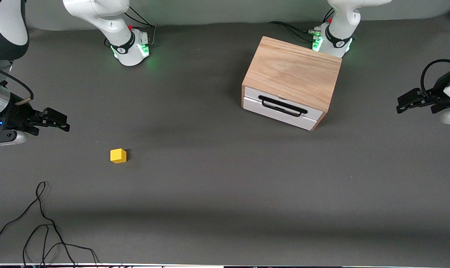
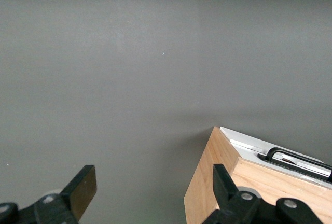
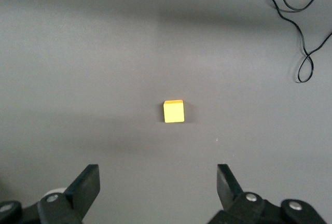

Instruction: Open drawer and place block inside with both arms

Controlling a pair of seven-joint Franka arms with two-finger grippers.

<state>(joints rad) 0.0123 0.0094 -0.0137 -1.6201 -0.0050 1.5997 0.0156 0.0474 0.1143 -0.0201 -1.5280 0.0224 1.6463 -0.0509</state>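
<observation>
Both the left gripper and right gripper hang wide open, empty. Watch the handle — a shallow hook will slip, leaving the drawer shut and the block stranded.

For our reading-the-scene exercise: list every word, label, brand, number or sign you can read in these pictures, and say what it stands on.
No text can be read anywhere.
Round dark collar marks on the two white robot arm bases: too small to read.
Light oak box, its white drawer front and the small yellow cube: no lettering shows.

Box and drawer cut by the left wrist view's edge — cable too.
</observation>
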